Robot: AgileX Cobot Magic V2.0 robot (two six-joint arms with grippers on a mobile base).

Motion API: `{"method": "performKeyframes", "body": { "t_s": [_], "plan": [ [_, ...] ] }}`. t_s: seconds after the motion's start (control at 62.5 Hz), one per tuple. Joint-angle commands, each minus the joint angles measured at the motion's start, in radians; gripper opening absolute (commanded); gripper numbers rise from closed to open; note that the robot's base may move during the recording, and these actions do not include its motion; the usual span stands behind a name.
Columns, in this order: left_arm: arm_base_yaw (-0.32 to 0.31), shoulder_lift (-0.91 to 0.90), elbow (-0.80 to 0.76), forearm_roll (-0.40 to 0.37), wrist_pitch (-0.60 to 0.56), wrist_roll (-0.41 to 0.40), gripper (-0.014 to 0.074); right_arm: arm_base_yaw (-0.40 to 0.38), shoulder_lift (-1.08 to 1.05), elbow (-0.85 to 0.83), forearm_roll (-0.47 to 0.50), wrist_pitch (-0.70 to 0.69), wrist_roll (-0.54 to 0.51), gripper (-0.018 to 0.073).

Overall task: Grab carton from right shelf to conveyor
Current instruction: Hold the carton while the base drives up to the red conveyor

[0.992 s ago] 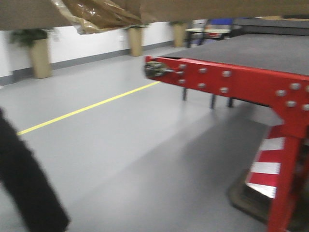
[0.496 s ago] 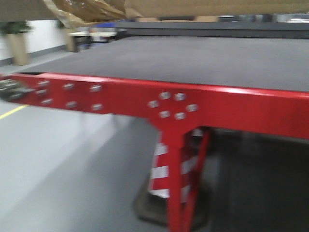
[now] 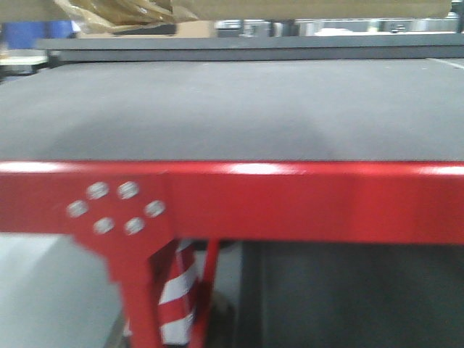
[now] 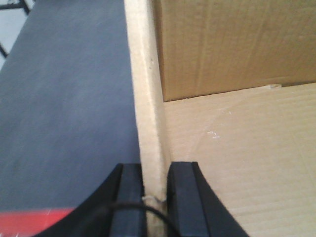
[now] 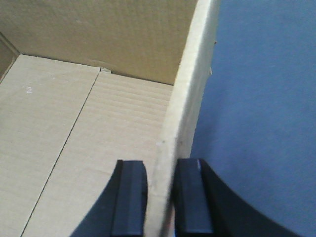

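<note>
I hold an open brown carton (image 3: 246, 7) by its two side walls, above the conveyor's dark belt (image 3: 239, 109). In the front view only its underside shows along the top edge, with crumpled brown tape (image 3: 116, 13) hanging at the left. My left gripper (image 4: 157, 170) is shut on the carton's left wall (image 4: 145, 89); the carton's floor (image 4: 247, 163) is to its right and the belt (image 4: 64, 98) to its left. My right gripper (image 5: 160, 168) is shut on the right wall (image 5: 190, 84); the carton's inside (image 5: 74, 133) is to its left and the belt (image 5: 261, 98) to its right.
The conveyor's red steel frame (image 3: 290, 203) with a bolted joint plate (image 3: 116, 209) spans the front view, close in front of me. A red leg stands below, with a red-and-white striped cone behind it. Grey floor (image 3: 51, 290) shows at lower left. A raised rail (image 3: 239, 45) runs along the belt's far side.
The view has swung and closed in: the conveyor frame moved from the right side to straight across the front, now much nearer. Most of the floor and the yellow line have left the view. The carton stays held.
</note>
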Motion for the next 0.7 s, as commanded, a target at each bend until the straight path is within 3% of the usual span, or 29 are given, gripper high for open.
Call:
{"method": "performKeyframes", "body": {
  "t_s": [0.0, 0.688],
  "plan": [
    [0.005, -0.007, -0.005, 0.108, -0.008, 0.004, -0.0016, 0.000, -0.014, -0.005, -0.008, -0.022, -0.007, -0.0069],
    [0.005, -0.007, -0.005, 0.108, -0.008, 0.004, -0.0016, 0.000, -0.014, -0.005, -0.008, -0.022, -0.007, -0.0069]
  ]
}}
